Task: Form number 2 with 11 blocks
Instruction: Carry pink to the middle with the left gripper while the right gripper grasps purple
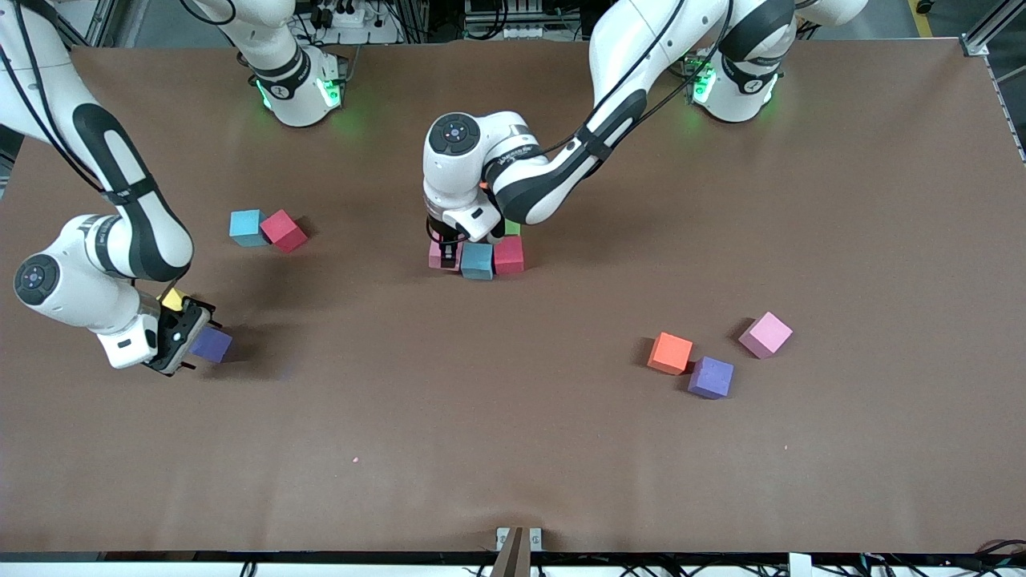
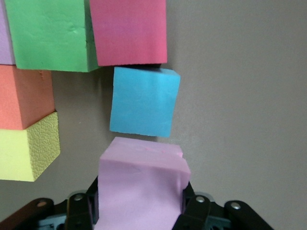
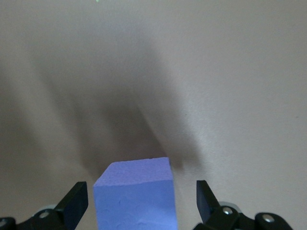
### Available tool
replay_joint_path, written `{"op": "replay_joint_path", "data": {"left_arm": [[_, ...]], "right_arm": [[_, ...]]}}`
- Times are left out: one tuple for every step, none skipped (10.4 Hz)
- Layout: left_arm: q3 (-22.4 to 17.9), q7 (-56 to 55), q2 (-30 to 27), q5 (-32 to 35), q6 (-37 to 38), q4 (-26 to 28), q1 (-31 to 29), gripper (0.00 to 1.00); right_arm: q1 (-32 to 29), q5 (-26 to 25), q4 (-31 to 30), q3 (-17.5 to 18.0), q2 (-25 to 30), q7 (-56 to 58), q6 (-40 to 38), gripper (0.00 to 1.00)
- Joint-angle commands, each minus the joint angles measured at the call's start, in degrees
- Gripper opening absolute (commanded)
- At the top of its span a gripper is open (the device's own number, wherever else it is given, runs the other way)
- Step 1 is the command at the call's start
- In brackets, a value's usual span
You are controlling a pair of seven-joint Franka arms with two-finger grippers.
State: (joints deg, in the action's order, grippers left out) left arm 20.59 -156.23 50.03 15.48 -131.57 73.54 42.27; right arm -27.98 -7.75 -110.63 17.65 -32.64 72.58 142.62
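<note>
My left gripper (image 1: 445, 247) is shut on a pink block (image 2: 141, 187), low at the middle of the table. Just ahead of it lies a blue block (image 2: 144, 101), then a red-pink one (image 2: 128, 31). Beside those are green (image 2: 48, 33), orange (image 2: 24, 96) and yellow (image 2: 29, 148) blocks. In the front view this cluster shows as pink (image 1: 439, 256), blue (image 1: 477, 260), red-pink (image 1: 508, 255) and green (image 1: 513, 227). My right gripper (image 3: 141, 201) stands open around a purple block (image 3: 136, 196) on the table, with a gap on each side.
A light blue block (image 1: 247, 227) and a red one (image 1: 283, 231) touch at the right arm's end. A yellow block (image 1: 172, 299) peeks out by the right wrist. Orange (image 1: 670, 353), purple (image 1: 711, 377) and pink (image 1: 765, 334) blocks lie loose toward the left arm's end.
</note>
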Motion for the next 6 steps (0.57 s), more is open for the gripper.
{"op": "replay_joint_path", "data": {"left_arm": [[-1.16,-3.81,1.21,-1.07,-0.62,-1.56,1.85,0.48],[-1.16,-3.81,1.38,-1.07,-0.62,-1.56,1.85,0.48],[-1.16,-3.90,1.47,-1.07,-0.97,-1.56,1.85,0.48],[-1.25,-3.90,1.65,-0.98,-1.23,-1.56,1.85,0.48],[-1.25,-3.90,2.00,-0.98,-1.41,-1.64,1.93,0.48],[-1.25,-3.82,2.17,-1.07,-1.50,-1.65,1.94,0.48]], "right_arm": [[-0.58,1.50,-1.85,-0.85,-0.59,0.03,1.95,0.98],[-0.49,1.51,-3.26,-1.03,-0.33,-0.15,3.96,0.78],[-0.40,1.51,-3.27,-0.95,0.29,-0.24,3.37,0.52],[-0.06,1.51,-3.36,-0.95,1.34,-1.11,3.11,0.41],[0.12,1.51,-3.36,-0.77,2.56,-1.56,1.63,0.35],[0.47,1.51,-3.36,-0.42,4.49,-1.56,0.13,0.28]]}}
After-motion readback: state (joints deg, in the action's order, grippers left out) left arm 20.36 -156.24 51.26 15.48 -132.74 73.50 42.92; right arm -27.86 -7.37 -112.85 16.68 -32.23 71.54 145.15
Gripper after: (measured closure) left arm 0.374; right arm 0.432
